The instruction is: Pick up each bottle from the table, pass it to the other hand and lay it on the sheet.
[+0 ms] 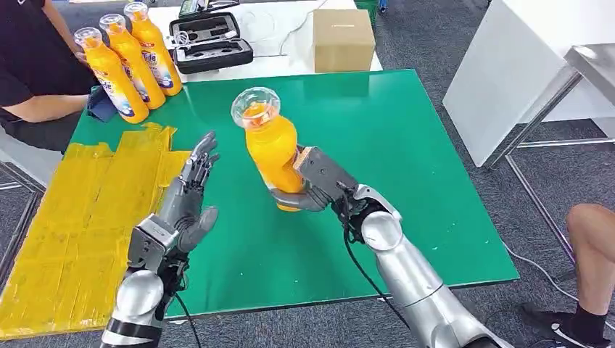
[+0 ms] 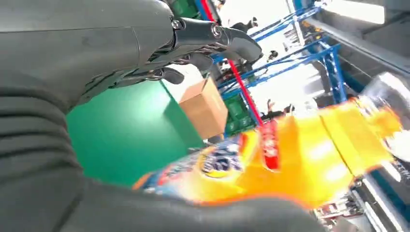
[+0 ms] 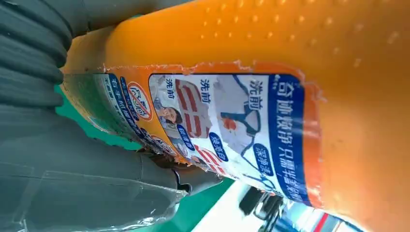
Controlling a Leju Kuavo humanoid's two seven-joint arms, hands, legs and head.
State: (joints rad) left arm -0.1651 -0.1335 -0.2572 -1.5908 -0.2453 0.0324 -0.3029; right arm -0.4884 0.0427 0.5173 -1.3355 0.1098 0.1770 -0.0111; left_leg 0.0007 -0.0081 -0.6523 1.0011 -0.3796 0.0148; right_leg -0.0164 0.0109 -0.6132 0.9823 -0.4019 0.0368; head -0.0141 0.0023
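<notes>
An orange bottle [image 1: 270,148] with a clear cap is held upright above the middle of the green table [image 1: 406,130] by my right hand [image 1: 319,185], whose fingers wrap its lower body. Its label [image 3: 217,121] is close in the right wrist view, and the bottle [image 2: 290,154] lies just beyond my left palm in the left wrist view. My left hand [image 1: 190,190] is open, fingers spread and raised, a short way left of the bottle without touching it. Three more orange bottles [image 1: 130,61] stand at the table's far left corner. The yellow sheet [image 1: 80,217] covers the table's left side.
A person in black sits at the far left, one hand by the standing bottles. A black case [image 1: 210,42] and a cardboard box [image 1: 343,40] rest on a white table behind. Another person's leg [image 1: 591,254] is at the right, beside a white table [image 1: 522,65].
</notes>
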